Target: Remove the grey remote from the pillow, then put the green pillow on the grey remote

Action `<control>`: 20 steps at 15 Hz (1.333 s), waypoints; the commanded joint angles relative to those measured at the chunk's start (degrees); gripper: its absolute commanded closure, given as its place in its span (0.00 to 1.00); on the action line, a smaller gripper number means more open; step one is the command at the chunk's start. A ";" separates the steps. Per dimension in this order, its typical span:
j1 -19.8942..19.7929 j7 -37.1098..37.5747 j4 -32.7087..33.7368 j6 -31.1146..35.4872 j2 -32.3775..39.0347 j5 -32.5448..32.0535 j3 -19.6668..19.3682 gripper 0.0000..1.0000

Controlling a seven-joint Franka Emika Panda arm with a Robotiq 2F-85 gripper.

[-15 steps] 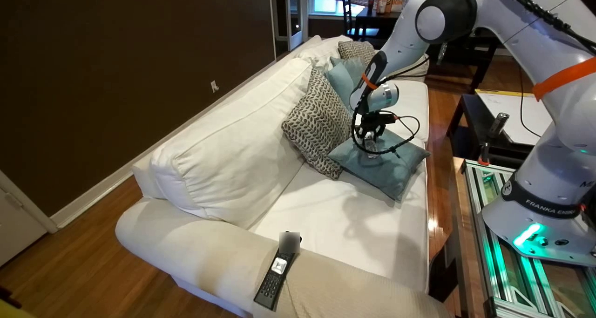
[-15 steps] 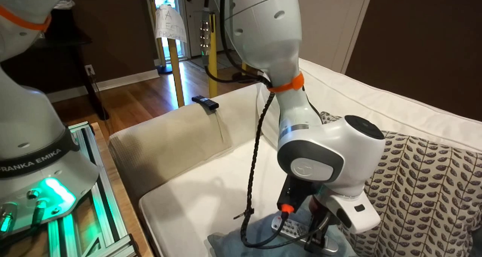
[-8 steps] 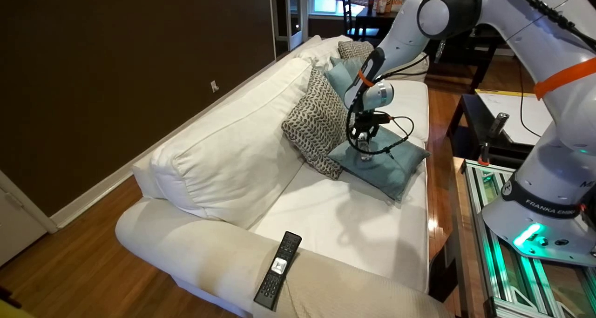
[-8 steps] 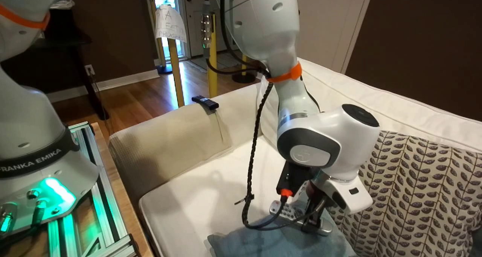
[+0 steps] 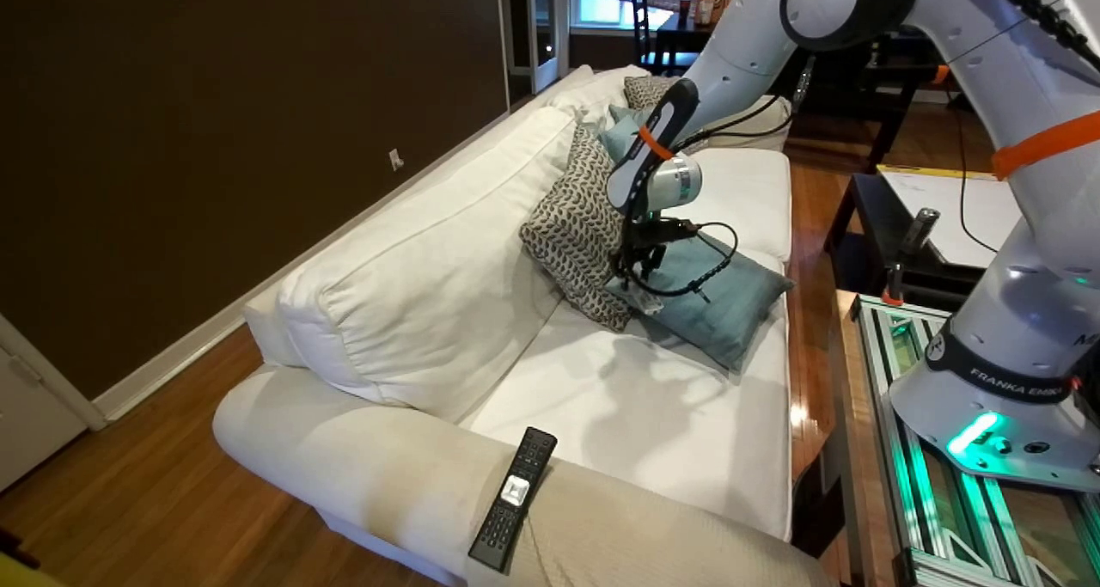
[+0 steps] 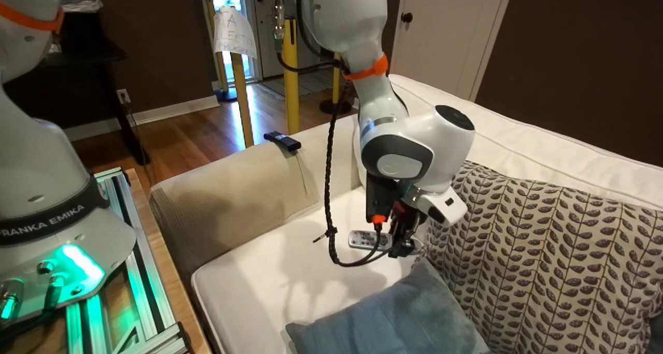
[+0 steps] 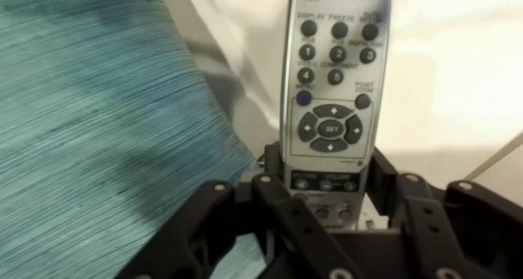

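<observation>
Grey remote control [image 7: 335, 99] is pinched in the tool [image 7: 327, 170], over the sofa seat [image 6: 259, 286] toward its back edge, just beside the green throw pillow [image 6: 388, 317]. Best to lower it slowly, lay it flat, then let go gently.

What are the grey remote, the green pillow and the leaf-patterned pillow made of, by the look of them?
Grey remote: probably hard plastic with a silvery satin finish, from its smooth sheen; the dark buttons may be rubber.
Green pillow: fabric, likely woven, faintly glossy, with fine parallel lines in the wrist view.
Leaf-patterned pillow: matte fabric, perhaps cotton, showing no shine; printed or woven, unclear.
</observation>
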 commanded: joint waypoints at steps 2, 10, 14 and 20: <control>4.40 -6.02 -3.02 -0.30 -0.69 -2.80 1.15 0.74; 10.92 -10.66 1.72 -2.24 6.87 -10.98 1.16 0.74; 12.77 -10.01 5.46 -0.24 11.64 -13.05 0.79 0.74; 15.21 -8.91 11.72 4.37 18.07 -14.44 0.29 0.74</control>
